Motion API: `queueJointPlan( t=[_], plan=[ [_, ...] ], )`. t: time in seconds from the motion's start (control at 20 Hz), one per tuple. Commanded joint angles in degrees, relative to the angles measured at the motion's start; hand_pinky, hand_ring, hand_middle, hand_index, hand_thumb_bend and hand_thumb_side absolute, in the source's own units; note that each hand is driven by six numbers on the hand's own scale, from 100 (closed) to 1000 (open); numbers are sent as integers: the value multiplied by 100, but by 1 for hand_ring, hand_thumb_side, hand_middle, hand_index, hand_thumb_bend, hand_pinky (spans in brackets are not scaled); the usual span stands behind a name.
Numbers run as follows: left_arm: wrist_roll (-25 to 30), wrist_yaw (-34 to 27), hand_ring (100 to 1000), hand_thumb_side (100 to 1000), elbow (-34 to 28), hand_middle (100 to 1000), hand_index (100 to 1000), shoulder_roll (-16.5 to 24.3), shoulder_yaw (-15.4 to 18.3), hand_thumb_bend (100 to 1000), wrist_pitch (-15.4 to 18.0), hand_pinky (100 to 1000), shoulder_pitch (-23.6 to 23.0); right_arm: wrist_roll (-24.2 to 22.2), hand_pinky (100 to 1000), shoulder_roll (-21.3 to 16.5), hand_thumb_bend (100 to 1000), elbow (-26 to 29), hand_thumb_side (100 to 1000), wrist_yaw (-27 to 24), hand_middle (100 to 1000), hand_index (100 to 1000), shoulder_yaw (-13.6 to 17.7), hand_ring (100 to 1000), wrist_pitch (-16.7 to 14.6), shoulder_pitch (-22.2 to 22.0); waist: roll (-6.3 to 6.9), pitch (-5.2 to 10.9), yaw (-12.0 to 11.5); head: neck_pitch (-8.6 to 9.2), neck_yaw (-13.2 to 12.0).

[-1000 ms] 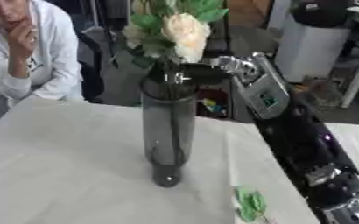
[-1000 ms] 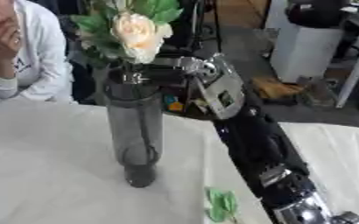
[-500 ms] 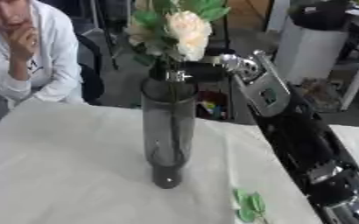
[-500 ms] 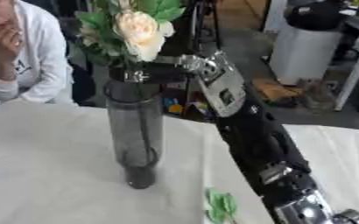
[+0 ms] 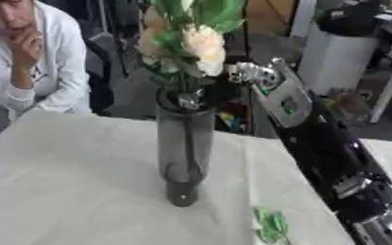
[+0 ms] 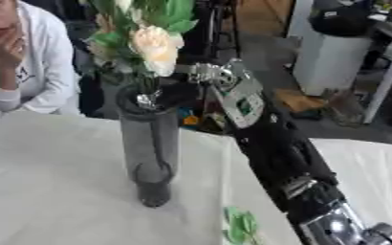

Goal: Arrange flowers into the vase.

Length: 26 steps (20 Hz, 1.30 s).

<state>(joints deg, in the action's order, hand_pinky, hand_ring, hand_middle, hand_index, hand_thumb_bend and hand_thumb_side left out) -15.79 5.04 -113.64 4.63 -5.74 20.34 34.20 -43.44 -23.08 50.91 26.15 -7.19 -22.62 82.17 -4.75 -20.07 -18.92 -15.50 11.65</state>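
Note:
A tall dark glass vase [image 5: 184, 153] stands upright on the white tablecloth [image 5: 74, 191]. A bunch of flowers [image 5: 201, 43], cream blooms among green leaves, rises from its mouth with the stems inside the glass. My right hand [image 5: 226, 89] is at the vase's rim on its right side, fingers curled on the stems there. The black right arm [image 5: 333, 158] runs down to the lower right corner. My left hand shows in neither view.
A green leafy sprig [image 6: 241, 226] lies on the cloth to the right of the vase's foot. A seated person in white [image 5: 32, 67] is beyond the table's far left edge. A white bin [image 5: 337, 57] stands behind on the floor.
The whole picture has shifted slightly downward, so the head has moved. My right hand stays at the vase's rim with the flowers; the vase has not moved.

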Motion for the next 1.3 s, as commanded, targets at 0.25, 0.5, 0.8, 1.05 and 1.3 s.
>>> queueJointPlan(
  t=[0.25, 0.5, 0.8, 1.05, 1.3],
  plan=[
    [26, -12, 862, 1000, -96, 852, 955, 103, 1, 100, -1, 788, 24, -853, 942, -155, 229, 32, 634, -93, 1000, 1000, 105, 1000, -905, 217, 18, 176, 18, 14, -20],
    [31, -8, 862, 1000, -96, 850, 955, 108, -1, 100, -11, 788, 12, -853, 940, -173, 227, 101, 688, -232, 1000, 1000, 129, 1000, -784, 234, 11, 196, 36, 16, -32],
    [51, -10, 864, 1000, -96, 848, 955, 112, -5, 100, -18, 788, 6, -853, 941, -164, 228, 189, 763, -432, 1000, 1000, 140, 1000, -631, 248, 18, 214, 43, 11, -35],
    [58, -9, 864, 1000, -96, 847, 955, 132, -2, 100, -23, 788, -3, -853, 945, -232, 355, 96, 976, -439, 1000, 1000, 125, 1000, -576, 267, 2, 231, 75, -6, -65],
    [53, -5, 864, 1000, -96, 846, 955, 152, 7, 100, -22, 787, -2, -853, 948, -301, 355, -11, 919, -401, 1000, 1000, 92, 1000, -613, 259, -11, 254, 96, -13, -100]
  ],
)
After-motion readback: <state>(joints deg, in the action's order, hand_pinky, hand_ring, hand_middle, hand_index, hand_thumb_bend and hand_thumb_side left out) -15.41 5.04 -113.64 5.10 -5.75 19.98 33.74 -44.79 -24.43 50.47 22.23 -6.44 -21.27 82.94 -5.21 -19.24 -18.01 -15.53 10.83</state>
